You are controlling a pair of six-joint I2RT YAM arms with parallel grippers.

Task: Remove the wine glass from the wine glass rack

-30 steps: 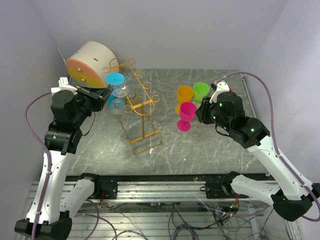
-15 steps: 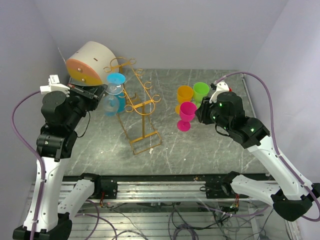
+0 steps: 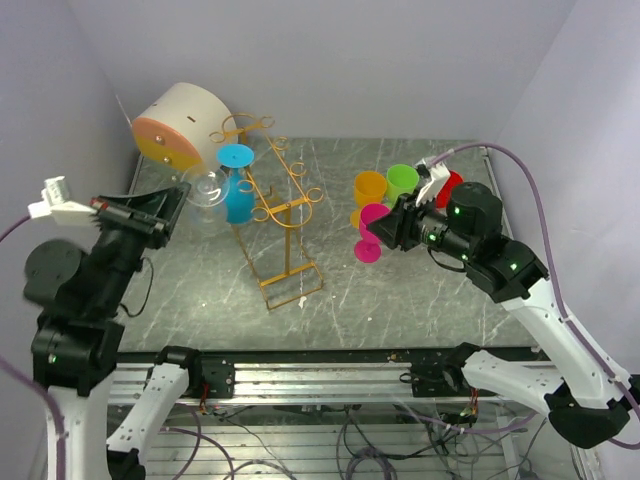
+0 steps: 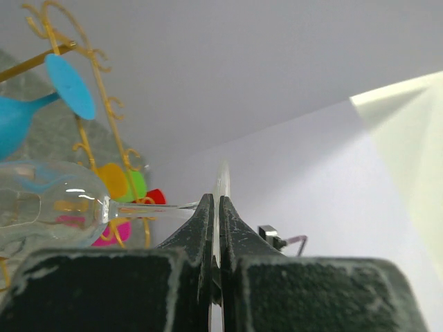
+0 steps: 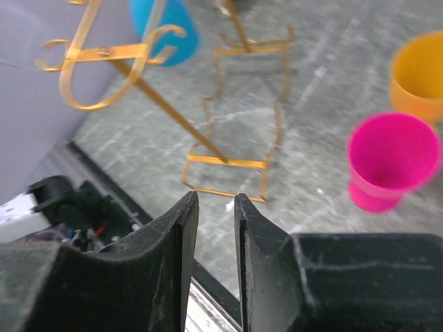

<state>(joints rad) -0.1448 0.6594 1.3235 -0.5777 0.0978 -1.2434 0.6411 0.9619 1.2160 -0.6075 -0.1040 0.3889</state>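
The gold wire wine glass rack (image 3: 283, 214) stands left of the table's middle. A blue wine glass (image 3: 237, 182) hangs on it. My left gripper (image 3: 176, 200) is shut on the foot of a clear wine glass (image 3: 206, 189) and holds it in the air, left of the rack and apart from it. In the left wrist view the jaws pinch the thin foot (image 4: 223, 181), with the stem and the bowl (image 4: 48, 207) pointing left. My right gripper (image 3: 386, 232) hovers by the pink glass (image 3: 373, 230). Its fingers (image 5: 181, 228) stand a narrow gap apart and are empty.
A round white-and-orange drum box (image 3: 180, 125) sits at the back left. Orange (image 3: 369, 187), green (image 3: 403, 180) and red (image 3: 450, 186) glasses stand at the right. The rack's base frame (image 5: 235, 162) and the pink glass (image 5: 392, 160) show in the right wrist view.
My left arm has drawn back to the left and risen, carrying the clear glass away from the rack. My right arm has shifted slightly left, uncovering the red glass.
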